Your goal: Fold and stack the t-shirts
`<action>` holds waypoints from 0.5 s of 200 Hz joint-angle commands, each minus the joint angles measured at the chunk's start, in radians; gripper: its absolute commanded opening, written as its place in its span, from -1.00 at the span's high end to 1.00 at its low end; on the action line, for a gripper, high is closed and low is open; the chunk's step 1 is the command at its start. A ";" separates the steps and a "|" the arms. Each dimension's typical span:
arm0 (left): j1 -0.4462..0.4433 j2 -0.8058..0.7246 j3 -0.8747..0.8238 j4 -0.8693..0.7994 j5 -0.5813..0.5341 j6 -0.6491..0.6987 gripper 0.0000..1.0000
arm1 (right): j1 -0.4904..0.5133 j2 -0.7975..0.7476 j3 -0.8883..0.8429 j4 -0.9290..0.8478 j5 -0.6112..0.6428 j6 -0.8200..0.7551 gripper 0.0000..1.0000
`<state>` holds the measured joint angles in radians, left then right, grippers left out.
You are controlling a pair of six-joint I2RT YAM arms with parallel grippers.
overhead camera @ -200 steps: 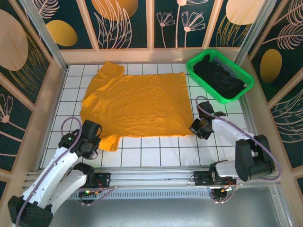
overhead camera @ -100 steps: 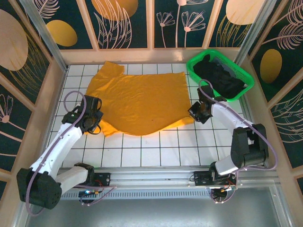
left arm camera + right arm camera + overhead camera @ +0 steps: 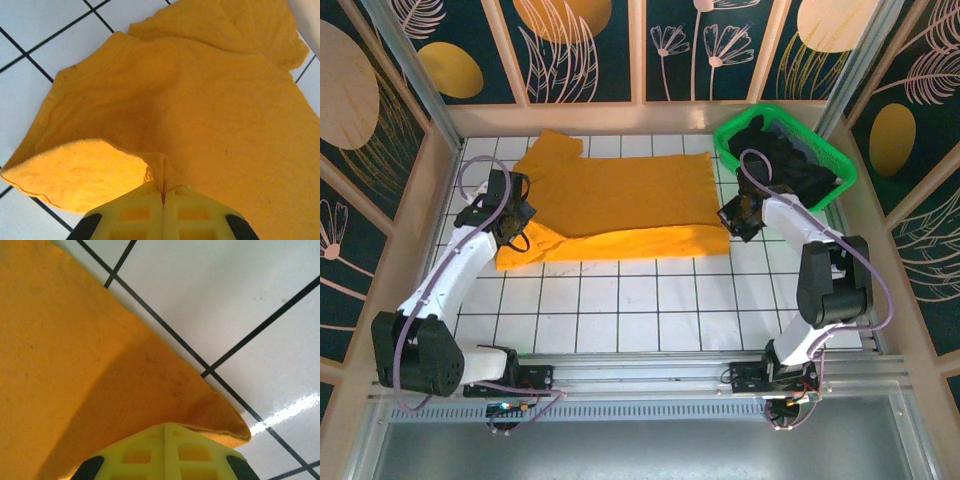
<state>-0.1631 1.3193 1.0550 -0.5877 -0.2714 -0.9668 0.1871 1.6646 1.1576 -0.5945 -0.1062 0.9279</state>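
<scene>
Both arms had carried the near side edge of the orange-yellow t-shirt (image 3: pixel 620 195) farther from their bases over the past second, doubling it over across the far grid squares. Stretched along the left side, the left gripper (image 3: pixel 513 216) pinched the shirt's near shoulder, by the sleeve. The right gripper (image 3: pixel 736 216), likewise extended, clamped the right corner beside the green basket (image 3: pixel 726 150) of black t-shirts (image 3: pixel 785 165).

No text, label, brand or number can be read anywhere. The orange-yellow cloth t-shirt (image 3: pixel 620 200) is plain, the white tiled table (image 3: pixel 650 305) carries only dark grid lines, and the dark wall panels (image 3: pixel 585 60) bear painted leaves and discs.
</scene>
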 commanded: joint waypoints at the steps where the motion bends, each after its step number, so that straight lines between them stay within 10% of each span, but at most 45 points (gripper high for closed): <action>1: 0.013 0.019 0.025 0.037 -0.055 0.078 1.00 | -0.012 0.035 0.049 0.012 0.020 0.021 1.00; 100: 0.016 0.187 0.118 0.155 -0.076 0.332 1.00 | -0.016 0.150 0.146 0.043 -0.024 -0.007 1.00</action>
<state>-0.1551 1.4689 1.1267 -0.4683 -0.3035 -0.7326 0.1772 1.7863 1.2560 -0.5606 -0.1215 0.9264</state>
